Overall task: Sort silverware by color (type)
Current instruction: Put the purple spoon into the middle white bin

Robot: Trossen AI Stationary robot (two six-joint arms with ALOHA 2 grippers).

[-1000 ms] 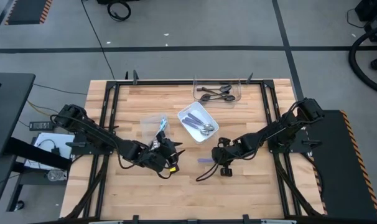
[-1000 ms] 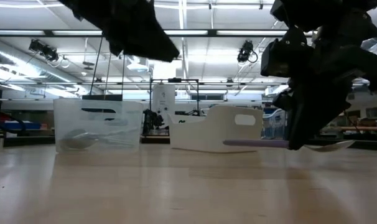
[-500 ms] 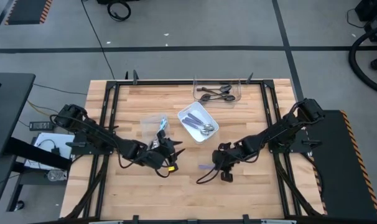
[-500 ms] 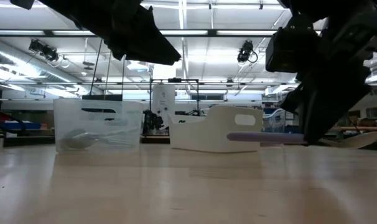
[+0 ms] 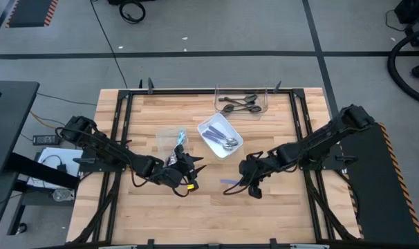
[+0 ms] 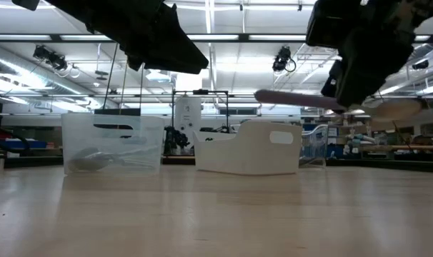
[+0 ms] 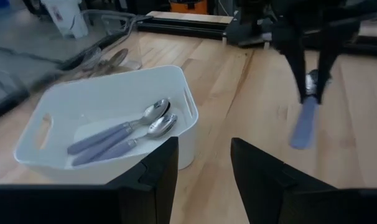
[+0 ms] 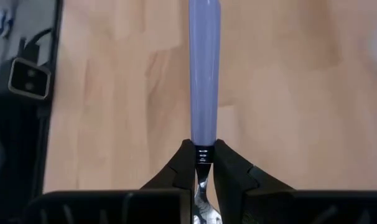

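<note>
wooden table (image 5: 278, 207) framed by dark rails, grey floor all round; low view looks across the bare planks into a lit hall with ceiling lamps.

right gripper (image 5: 249, 181) just right of table centre, clenched on a purple-handled spoon (image 5: 230, 182) at the neck (right wrist view: fingers (image 8: 179, 167) pinched on the joint between handle and bowl, handle (image 8: 203, 68) pointing straight out over bare wood). spoon lifted clear of the table, roughly level in the low view (image 6: 295, 98), above the rim line of the white bin (image 6: 249, 148). in the left wrist view hanging handle-down (image 7: 303, 121) over open wood beside the bin.

white bin (image 5: 208, 147) near table centre, tilted to the table edges, three purple-handled spoons (image 7: 123, 134) lying inside side by side, bowls towards one end. room left in the bin beside them.

left gripper (image 5: 184, 168) just left of the bin, fingers (image 7: 154, 171) apart, holding nothing, well above the table.

clear container (image 5: 169, 138) just beside the left gripper, light-blue spoon (image 5: 180, 136) in it. second clear container (image 5: 240, 102) at the far edge, dark spoons (image 5: 241, 104) inside.

near half of the table open, no objects between the grippers and the front rail.
</note>
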